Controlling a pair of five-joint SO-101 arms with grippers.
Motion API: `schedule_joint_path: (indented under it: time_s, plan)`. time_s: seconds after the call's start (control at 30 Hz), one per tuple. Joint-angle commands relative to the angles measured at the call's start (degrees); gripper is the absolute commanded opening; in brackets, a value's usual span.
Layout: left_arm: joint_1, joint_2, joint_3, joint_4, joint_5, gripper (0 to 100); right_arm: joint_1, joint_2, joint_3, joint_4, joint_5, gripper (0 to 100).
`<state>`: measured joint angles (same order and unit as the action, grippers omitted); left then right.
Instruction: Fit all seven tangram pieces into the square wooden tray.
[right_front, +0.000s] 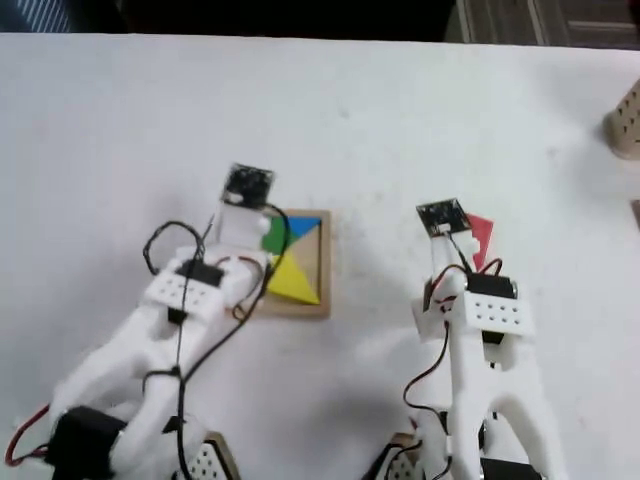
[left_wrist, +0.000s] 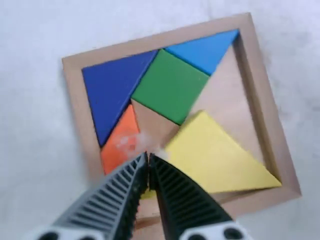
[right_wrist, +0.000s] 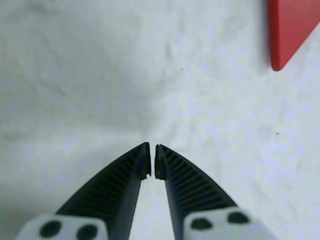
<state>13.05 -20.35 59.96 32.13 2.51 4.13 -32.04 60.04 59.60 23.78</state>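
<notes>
The left arm (right_front: 150, 345) and right arm (right_front: 492, 385) are white moulded plastic. Each has a perforated white bracket (right_front: 185, 290), looping black cables (right_front: 147, 250) and a small black circuit board (right_front: 247, 182) at its 12 o'clock end. The left pincer (left_wrist: 148, 159) and right pincer (right_wrist: 152, 150) have black ribbed fingers on white bases with dark screw holes.

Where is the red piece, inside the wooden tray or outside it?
Outside. The red piece lies on the white table by the right pincer, well apart from the wooden tray.

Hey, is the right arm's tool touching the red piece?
Apart. The right wrist view shows bare table between the right tool and the red piece.
</notes>
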Motion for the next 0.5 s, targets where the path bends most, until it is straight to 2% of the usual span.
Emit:
schedule_joint_path:
  time_s: [0.0,0.33,0.47]
  plan:
    - [5.05,-5.23,2.20,0.26,-5.54,2,0.40,-1.80,-0.44,-0.75,0.53,2.1]
    - [4.44,-8.04,2.81,0.18,-5.54,2,0.57,-1.80,-0.44,-1.80,0.53,2.1]
    - [-0.22,-8.66,2.90,-6.68,-5.27,2,0.57,-1.80,-0.44,-1.80,0.53,2.1]
